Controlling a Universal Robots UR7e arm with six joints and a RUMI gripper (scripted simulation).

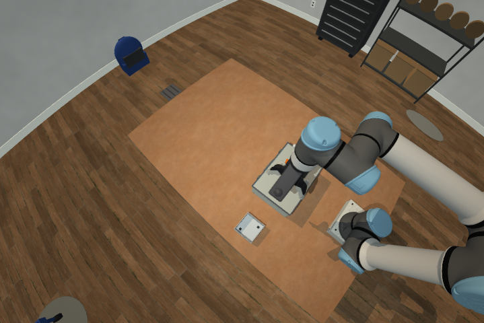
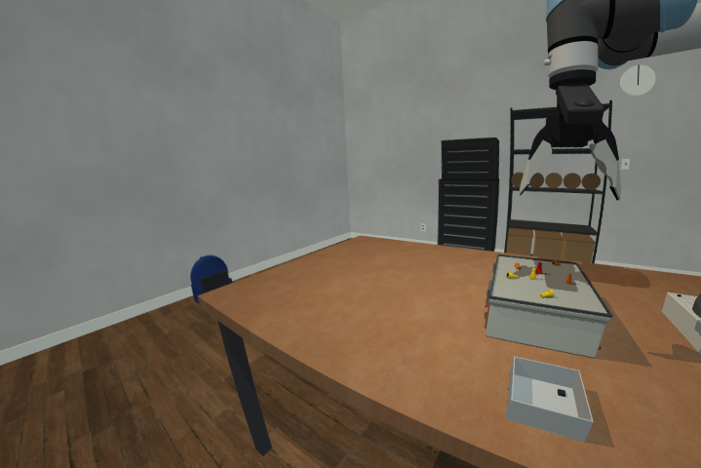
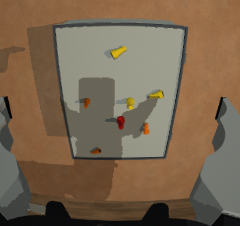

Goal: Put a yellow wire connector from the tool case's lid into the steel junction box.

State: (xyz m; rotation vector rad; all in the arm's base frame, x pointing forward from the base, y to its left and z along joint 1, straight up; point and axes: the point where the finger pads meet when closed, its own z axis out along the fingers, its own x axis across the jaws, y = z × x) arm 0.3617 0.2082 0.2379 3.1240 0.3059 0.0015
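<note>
The grey tool case [image 1: 284, 207] [image 2: 544, 331] [image 3: 150, 51] stands on the table with its flat lid [image 1: 263, 186] [image 2: 574, 294] facing up. Three yellow wire connectors lie on the lid: one [image 3: 118, 52] [image 2: 547, 293] apart near an edge, one [image 3: 130, 103] [image 2: 532, 273] in the middle, and one [image 3: 156, 94] [image 2: 512, 274] beside it. A red connector [image 3: 120, 122] [image 2: 539, 268] and three orange ones lie among them. My gripper [image 1: 288, 177] [image 2: 568, 190] [image 3: 112, 97] is open and empty, pointing down high above the lid. The open steel junction box [image 1: 252, 224] [image 2: 547, 419] sits on the table in front of the case.
The arm's base plate [image 1: 345, 217] [image 2: 687, 314] is beside the case. The table's front edge runs close to the junction box. A shelf rack [image 2: 555, 226] and a black drawer cabinet [image 2: 467, 193] stand at the back wall. A blue object [image 1: 130, 55] [image 2: 207, 276] sits on the floor.
</note>
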